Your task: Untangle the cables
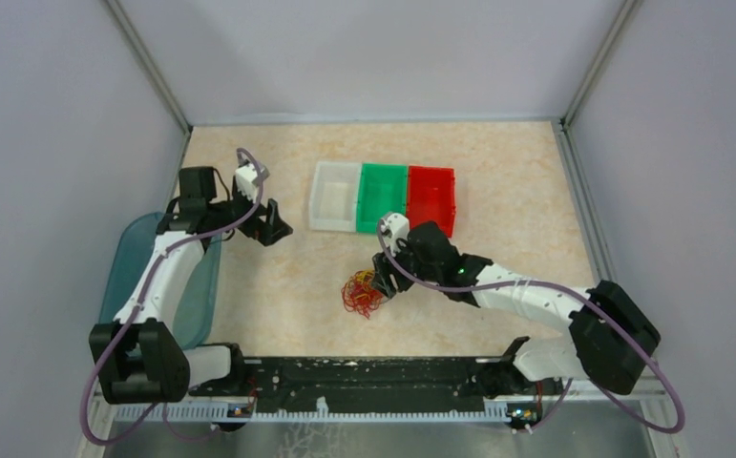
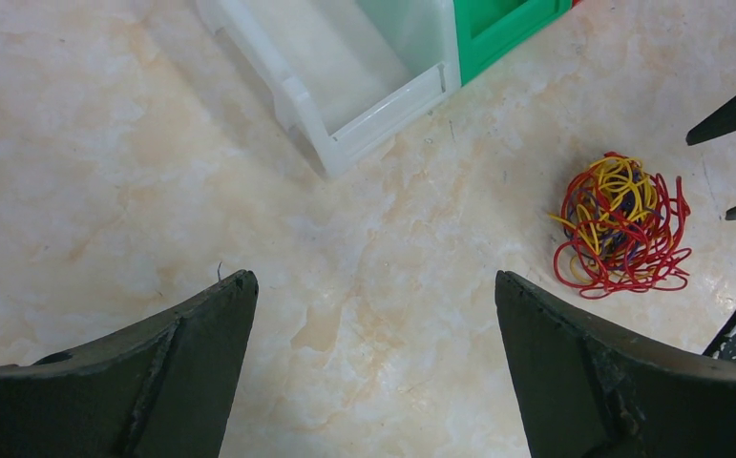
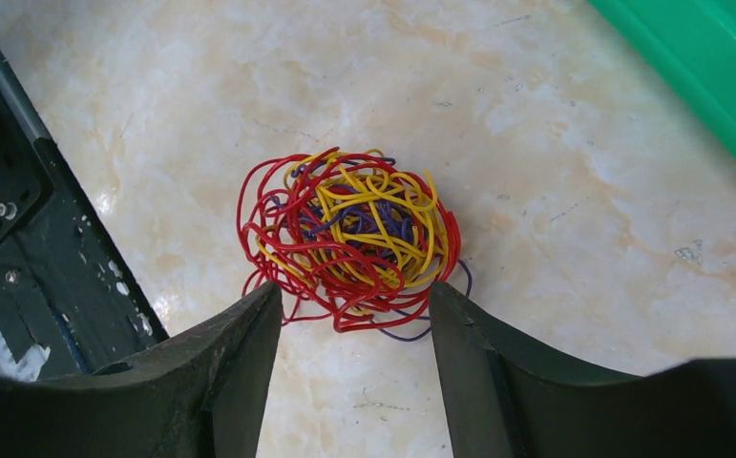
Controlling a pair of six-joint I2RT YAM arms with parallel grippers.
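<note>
Far side of the beige marbled tabletop (image 1: 516,191): a clear plastic bin (image 1: 333,196), a green plastic bin (image 1: 383,197) and a red plastic bin (image 1: 431,198), touching in a row. At the left edge sits a translucent teal tub (image 1: 197,296).

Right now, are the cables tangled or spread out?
Tangled: the cables sit in one tight ball, with red, yellow and purple strands looped through each other.

cables (image 3: 349,239): we are seeing red, yellow and dark purple strands
desk (image 2: 106,143): we are seeing beige marbling
bins (image 1: 383,197): we are seeing one white, one green, one red
fingers (image 3: 220,382): we are seeing black
</note>
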